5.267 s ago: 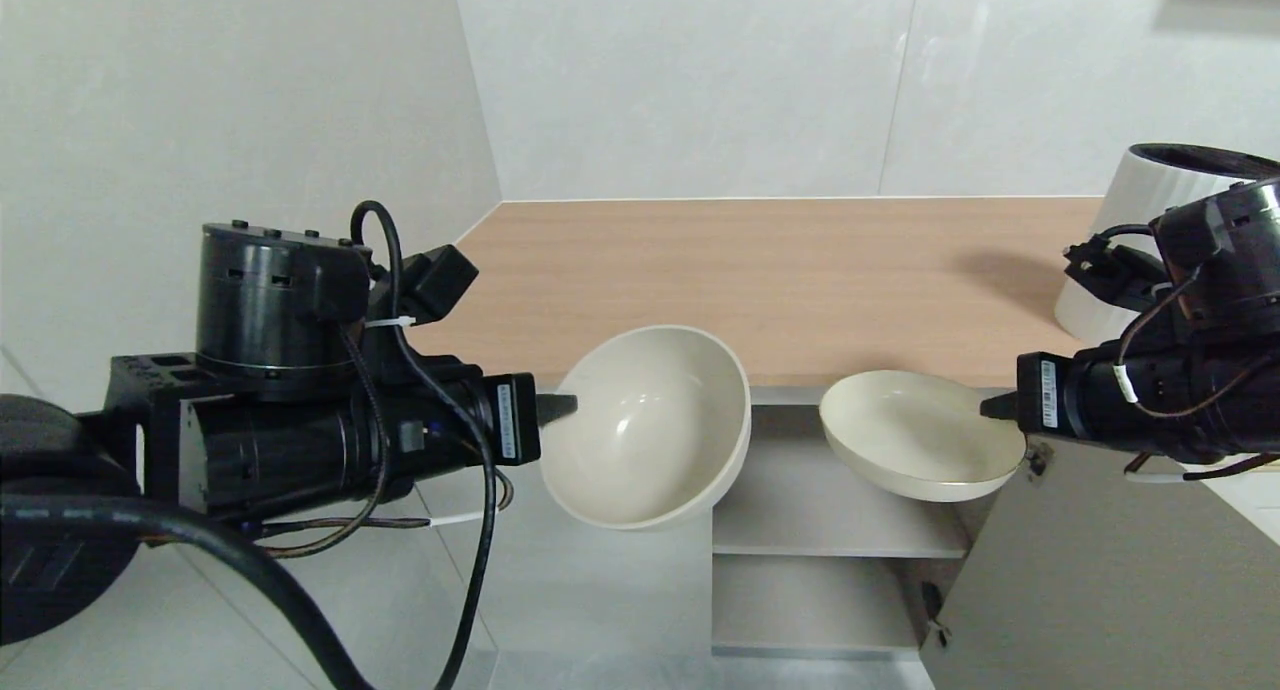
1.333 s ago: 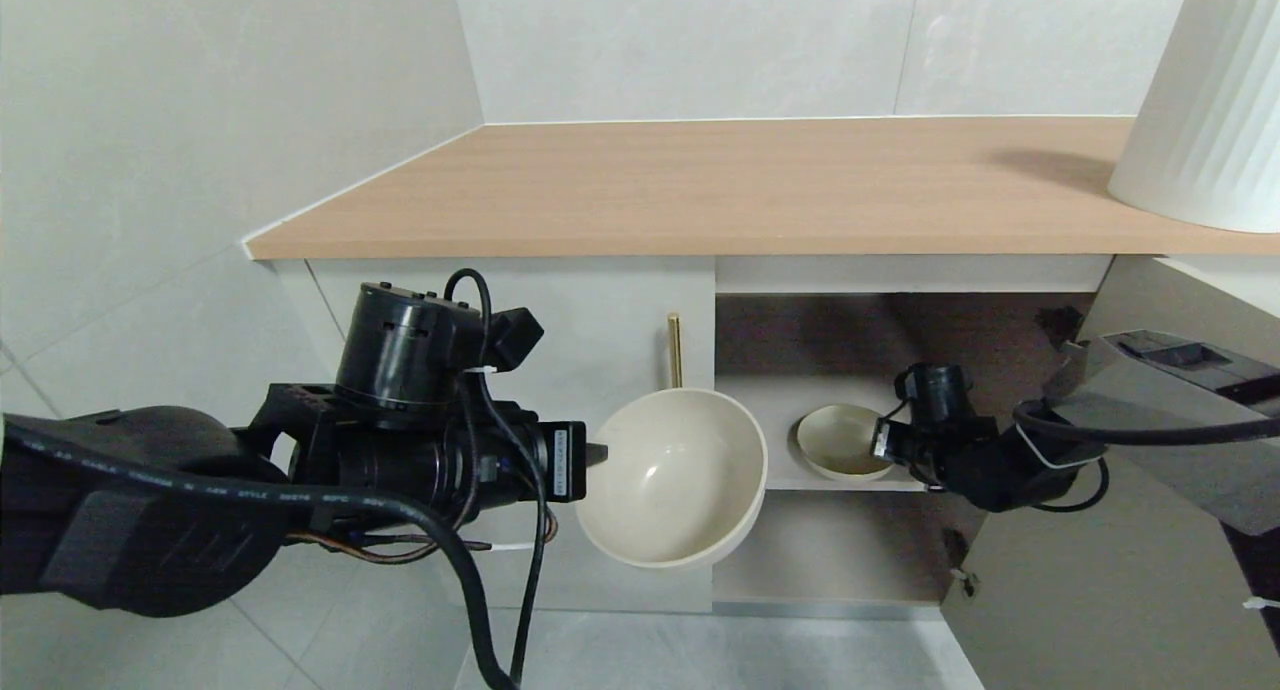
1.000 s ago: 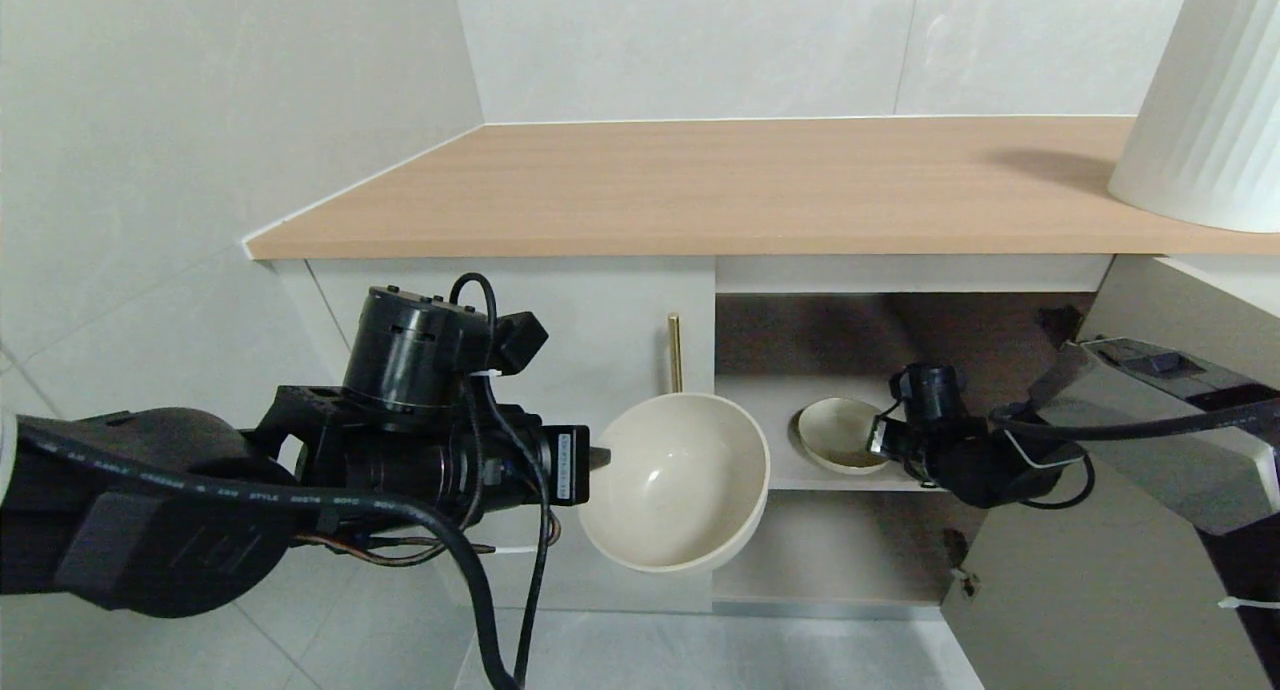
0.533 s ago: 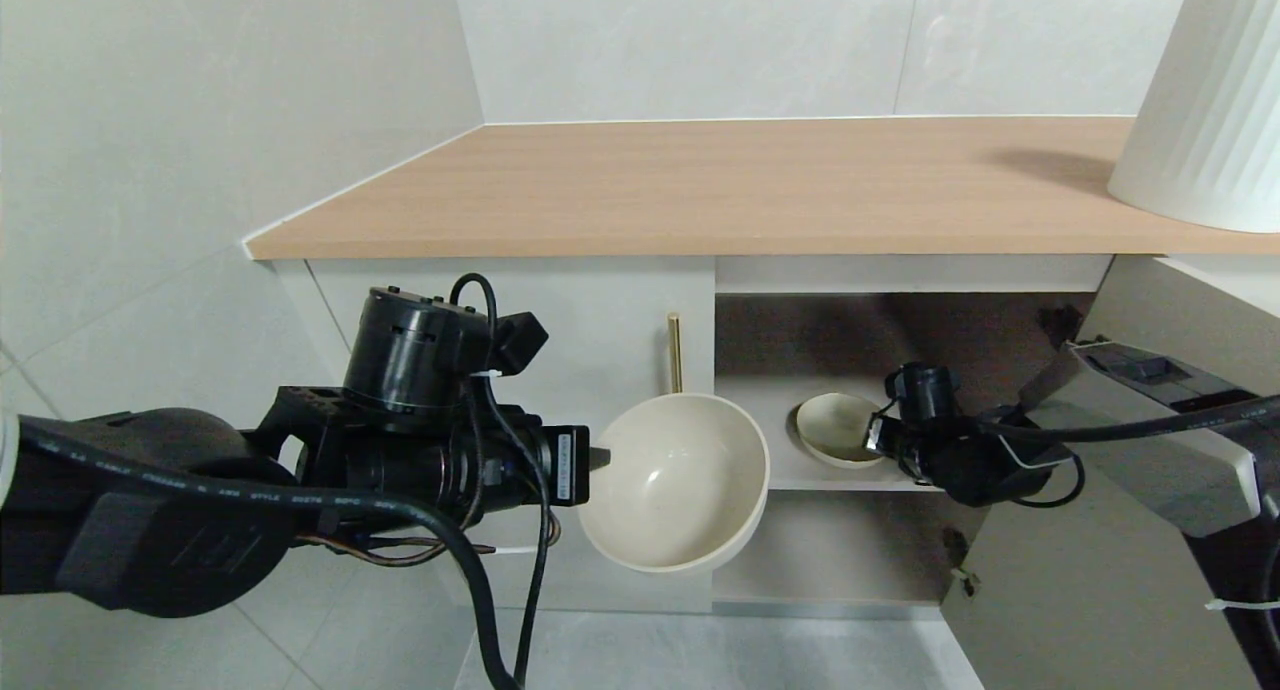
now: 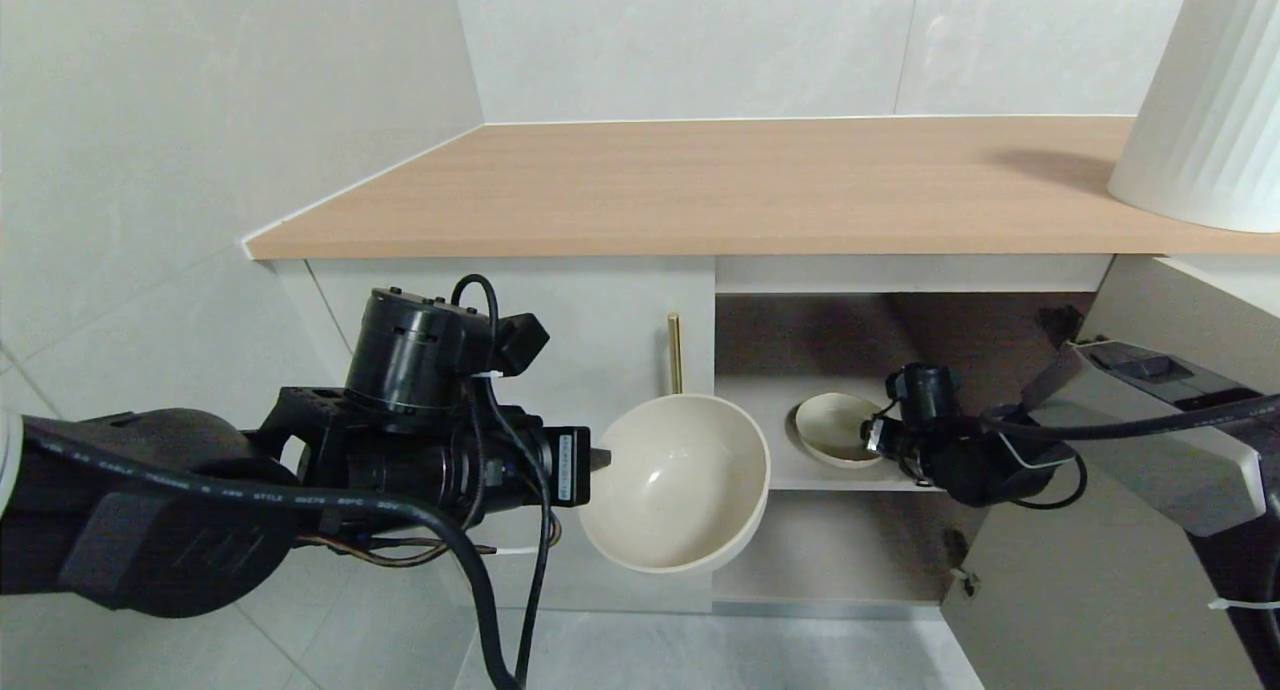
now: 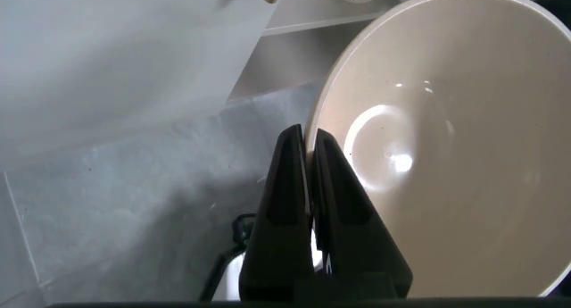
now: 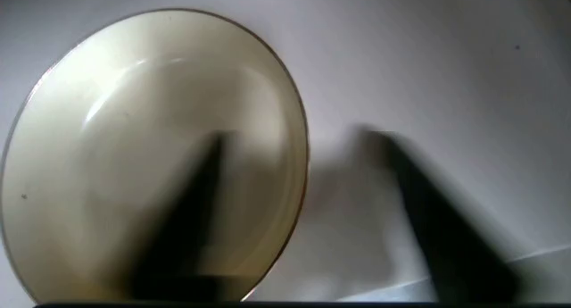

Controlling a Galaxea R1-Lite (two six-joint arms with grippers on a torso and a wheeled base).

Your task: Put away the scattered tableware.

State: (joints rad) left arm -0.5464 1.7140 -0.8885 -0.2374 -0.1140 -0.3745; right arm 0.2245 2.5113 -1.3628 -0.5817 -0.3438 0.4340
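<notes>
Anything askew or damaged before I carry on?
Nothing broken or spilled. The large bowl hangs tilted, pinched by its rim in the left gripper. The small dish lies on the cabinet shelf, right gripper open at it.

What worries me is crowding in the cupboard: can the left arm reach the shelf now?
Probably not yet. The right gripper sits in the open compartment at the plate on the shelf, blocking the way, and the left gripper, shut on the bowl, faces the closed door.
</notes>
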